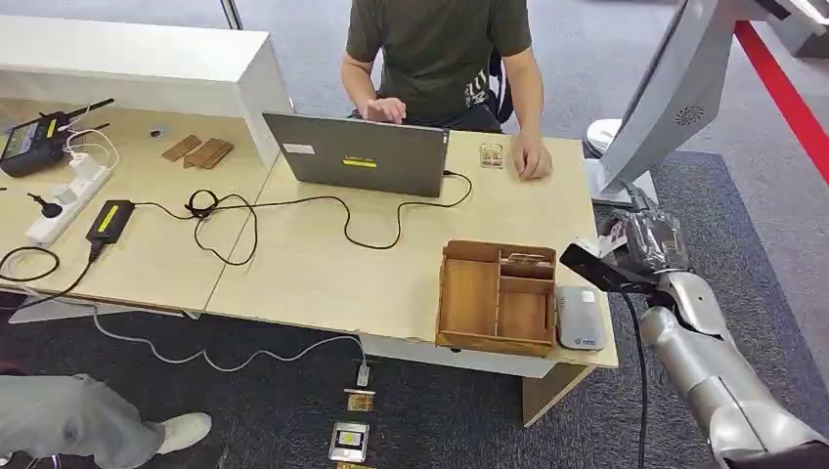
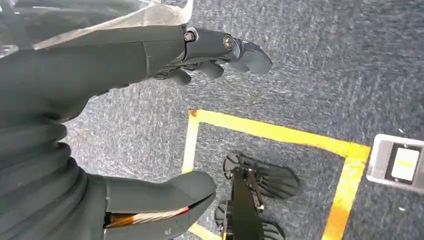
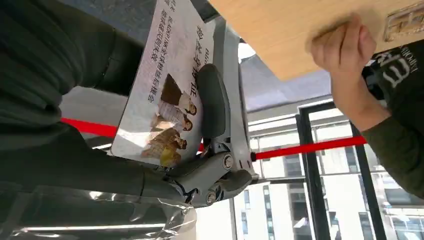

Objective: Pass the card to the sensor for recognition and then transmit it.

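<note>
Right silver arm (image 1: 709, 366) comes in beside the light wooden table's (image 1: 323, 274) near right corner. Right hand (image 1: 650, 256), wrapped in clear plastic, sits off the table's right edge, level with the tray. In the right wrist view its fingers (image 3: 212, 107) press a white printed card with cartoon figures and text (image 3: 162, 95) against the palm, so the card is held, not over the sensor.

Left hand (image 2: 125, 115) hangs over dark grey carpet with yellow tape lines (image 2: 280, 134); fingers and thumb are apart, nothing between them.

On the table's near right corner: small grey flat sensor box (image 1: 580, 318), touching the right side of a brown wooden compartment tray (image 1: 497, 296). The tray's back right compartment holds a few thin wooden pieces (image 1: 526, 260); what they are I can't tell.

On the floor below the table's near edge: a small grey square device with a pale face (image 1: 350, 442).

Mid-table: black cable (image 1: 293, 210) looping from a black power brick (image 1: 109, 221) to a grey open laptop (image 1: 357, 153).

Far side of the table: a seated person in a dark green T-shirt (image 1: 435, 49), one hand (image 1: 383, 108) at the laptop, the other (image 1: 531, 156) resting on the table beside a small clear-cased item (image 1: 492, 155).
</note>
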### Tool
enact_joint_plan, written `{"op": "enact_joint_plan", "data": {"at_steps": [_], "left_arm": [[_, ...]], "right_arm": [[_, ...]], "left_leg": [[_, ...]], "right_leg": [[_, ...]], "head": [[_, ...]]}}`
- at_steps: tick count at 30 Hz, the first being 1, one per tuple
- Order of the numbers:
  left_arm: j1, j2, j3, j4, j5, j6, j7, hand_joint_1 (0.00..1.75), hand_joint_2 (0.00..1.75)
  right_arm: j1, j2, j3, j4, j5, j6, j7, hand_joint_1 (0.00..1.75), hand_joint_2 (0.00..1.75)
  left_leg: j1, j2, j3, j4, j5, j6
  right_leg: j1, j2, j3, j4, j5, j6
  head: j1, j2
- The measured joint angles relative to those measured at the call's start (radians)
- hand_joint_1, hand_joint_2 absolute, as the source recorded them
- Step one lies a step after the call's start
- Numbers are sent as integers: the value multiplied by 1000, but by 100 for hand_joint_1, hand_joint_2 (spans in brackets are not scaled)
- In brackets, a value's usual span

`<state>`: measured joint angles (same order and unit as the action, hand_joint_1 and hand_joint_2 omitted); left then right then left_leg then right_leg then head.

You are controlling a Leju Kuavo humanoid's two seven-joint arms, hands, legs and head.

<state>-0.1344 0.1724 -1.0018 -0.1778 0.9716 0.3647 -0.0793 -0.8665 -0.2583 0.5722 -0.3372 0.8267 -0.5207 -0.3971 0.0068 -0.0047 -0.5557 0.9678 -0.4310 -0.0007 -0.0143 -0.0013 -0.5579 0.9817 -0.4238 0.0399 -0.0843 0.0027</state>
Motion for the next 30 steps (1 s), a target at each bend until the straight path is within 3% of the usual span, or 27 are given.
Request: {"op": "enact_joint_plan", "data": {"at_steps": [13,30], "left_arm": [[0,-6,2,0,0,-11,-13,0,175],[-1,0,1,1,-4,-22,-14,0,175]], "right_arm": [[57,13,3,6,-21,10,-2,175,175],[106,-40,4,18,-52,26,17,175,175]], "left_leg": [[0,0,0,0,0,0],[0,0,0,0,0,0]], "right_leg": [[0,0,0,0,0,0],[0,0,0,0,0,0]], "head": [[0,0],[0,0]]}}
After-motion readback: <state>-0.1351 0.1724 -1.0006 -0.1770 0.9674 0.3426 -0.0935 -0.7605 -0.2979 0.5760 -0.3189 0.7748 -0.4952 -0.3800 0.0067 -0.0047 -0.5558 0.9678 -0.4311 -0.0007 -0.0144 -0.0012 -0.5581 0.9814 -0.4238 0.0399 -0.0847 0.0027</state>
